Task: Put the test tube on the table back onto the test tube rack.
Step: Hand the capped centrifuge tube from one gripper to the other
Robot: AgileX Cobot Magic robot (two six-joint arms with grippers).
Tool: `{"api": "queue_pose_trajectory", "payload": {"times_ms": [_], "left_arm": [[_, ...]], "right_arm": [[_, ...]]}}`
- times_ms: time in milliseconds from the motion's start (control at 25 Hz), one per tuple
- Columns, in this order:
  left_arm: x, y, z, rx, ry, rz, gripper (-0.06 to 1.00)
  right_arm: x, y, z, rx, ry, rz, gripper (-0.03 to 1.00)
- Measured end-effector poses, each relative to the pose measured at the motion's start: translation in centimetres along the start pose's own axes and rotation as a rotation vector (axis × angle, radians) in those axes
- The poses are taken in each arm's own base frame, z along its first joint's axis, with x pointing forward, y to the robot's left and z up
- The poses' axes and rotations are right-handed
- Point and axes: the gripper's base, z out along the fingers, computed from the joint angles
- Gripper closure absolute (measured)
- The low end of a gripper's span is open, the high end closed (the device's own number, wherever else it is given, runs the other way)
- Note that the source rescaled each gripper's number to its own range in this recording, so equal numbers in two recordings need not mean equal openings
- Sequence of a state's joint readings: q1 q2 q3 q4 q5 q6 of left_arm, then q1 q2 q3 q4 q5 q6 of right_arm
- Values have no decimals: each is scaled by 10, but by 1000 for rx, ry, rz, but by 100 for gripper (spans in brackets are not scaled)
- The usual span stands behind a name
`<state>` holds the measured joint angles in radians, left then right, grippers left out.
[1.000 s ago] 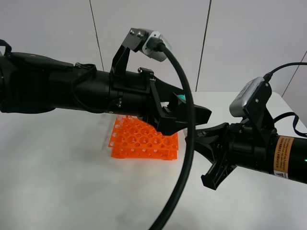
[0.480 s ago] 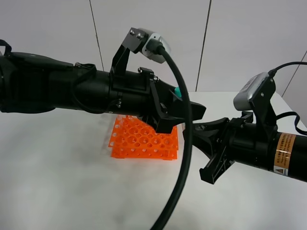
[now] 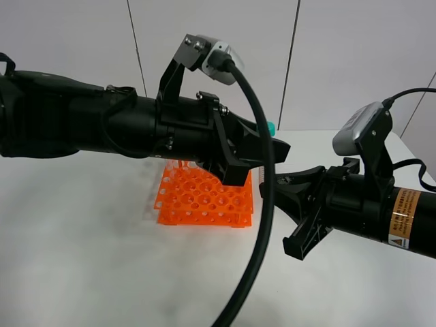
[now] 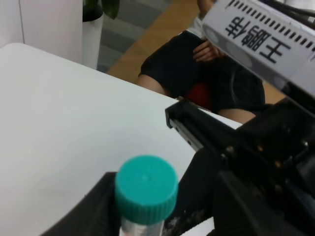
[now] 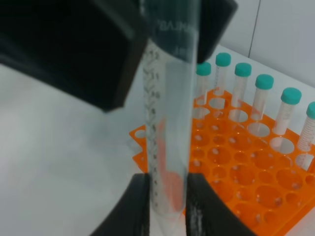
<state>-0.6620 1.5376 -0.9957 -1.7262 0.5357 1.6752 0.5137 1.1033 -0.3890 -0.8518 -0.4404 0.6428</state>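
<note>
Above the test tube rack [image 3: 204, 201], your left gripper [image 4: 147, 216] has its jaws either side of the test tube [image 5: 170, 123], just under the cap. Whether they grip it, you cannot tell. The tube stands upright in the air off the rack's right side. Your right gripper [image 5: 167, 206] is clamped on its lower end.

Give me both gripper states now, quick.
Left gripper: around the test tube at its capped end; cannot tell if clamped.
Right gripper: shut on the test tube's lower end.
</note>
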Motion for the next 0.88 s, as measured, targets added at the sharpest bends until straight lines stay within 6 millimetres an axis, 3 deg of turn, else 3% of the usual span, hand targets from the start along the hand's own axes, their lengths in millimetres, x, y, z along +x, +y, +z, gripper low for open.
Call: {"api": "queue_pose_trajectory", "payload": {"times_ms": [880], "left_arm": [[-7,0,0,1,-17,11,65]], "right_arm": [[0,0,0,0,0,1,95]]}}
